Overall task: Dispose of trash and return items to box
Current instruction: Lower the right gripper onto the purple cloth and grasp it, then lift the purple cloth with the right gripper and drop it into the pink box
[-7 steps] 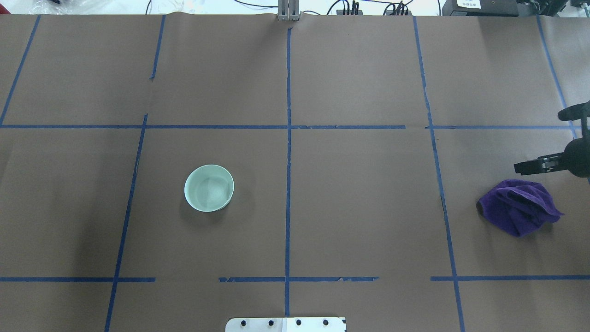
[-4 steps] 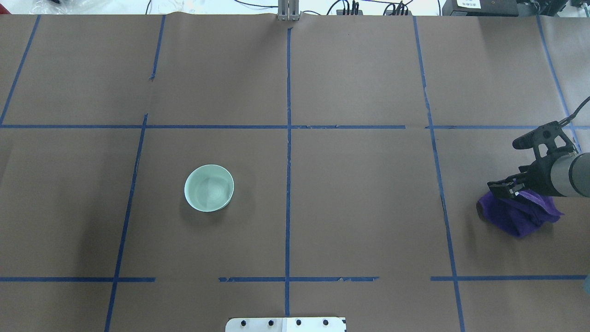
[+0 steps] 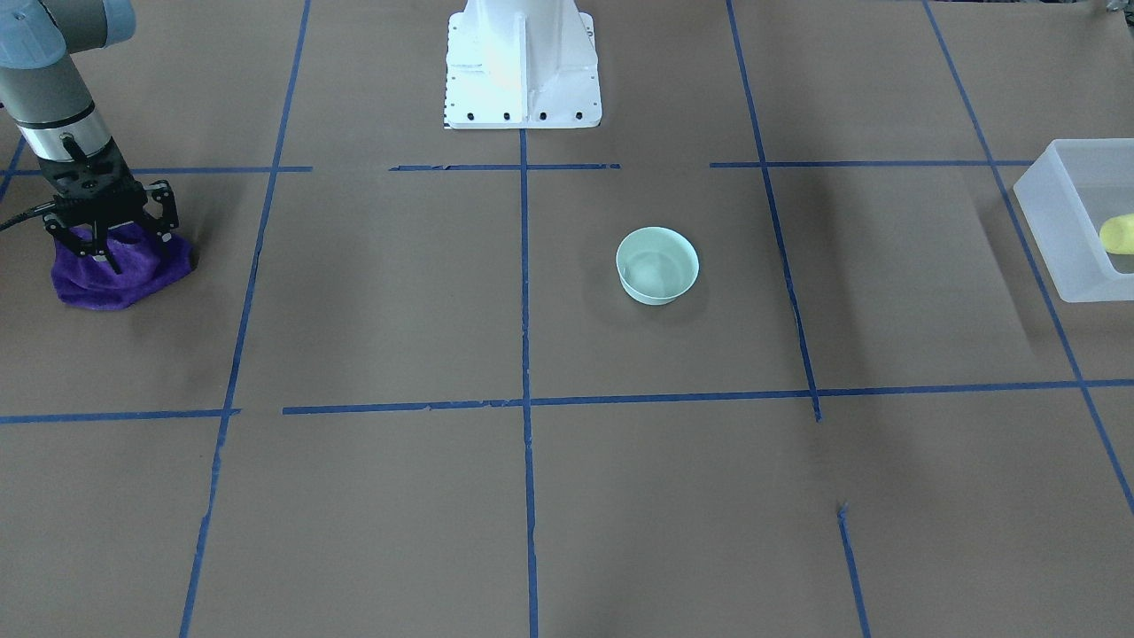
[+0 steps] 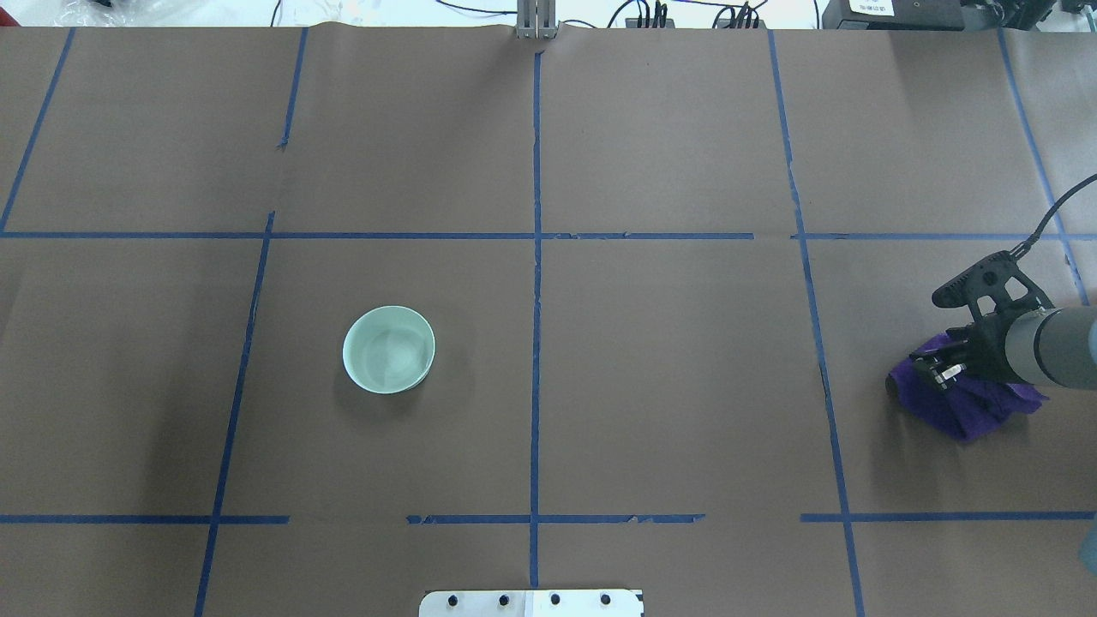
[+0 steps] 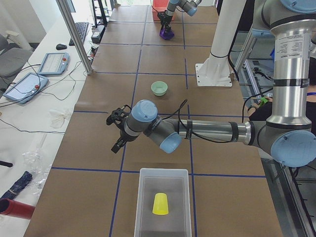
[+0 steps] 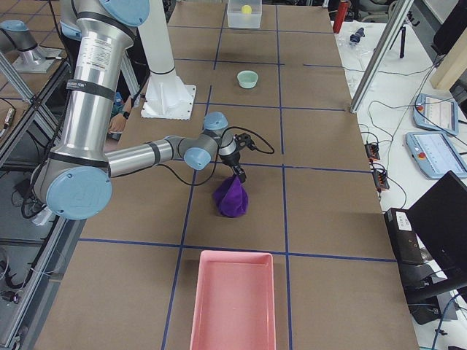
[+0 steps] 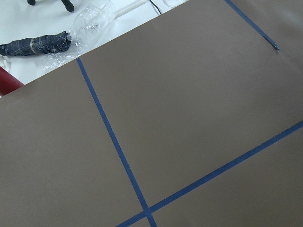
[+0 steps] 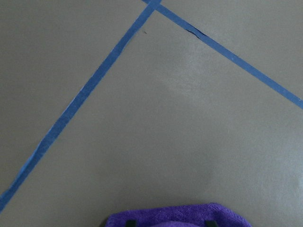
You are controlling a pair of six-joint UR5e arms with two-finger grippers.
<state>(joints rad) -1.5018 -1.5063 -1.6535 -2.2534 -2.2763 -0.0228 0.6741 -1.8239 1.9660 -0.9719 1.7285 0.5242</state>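
Observation:
The pale mint-green bowl [image 4: 388, 350] stands upright and empty left of the table's middle; it also shows in the front view [image 3: 657, 266]. The yellow cup [image 3: 1118, 235] lies on its side inside the frosted-white box [image 3: 1054, 221] at the table's left end, also seen in the left view [image 5: 160, 204]. My right gripper [image 3: 111, 244] is closing and lowered onto the crumpled purple cloth [image 3: 115, 279], its fingers straddling the top folds. My left gripper [image 5: 118, 138] hovers over bare table between the bowl and the box [image 5: 141, 197]; I cannot tell whether it is open or shut.
A pink tray [image 6: 232, 306] lies at the table's right end, beyond the cloth [image 6: 232, 198]. The robot's white base [image 3: 521, 62] stands at the table's edge. Blue tape lines cross the brown paper cover.
My right gripper has come in from the right edge, moving left and down, from above the purple cloth onto it. The bowl has not moved.

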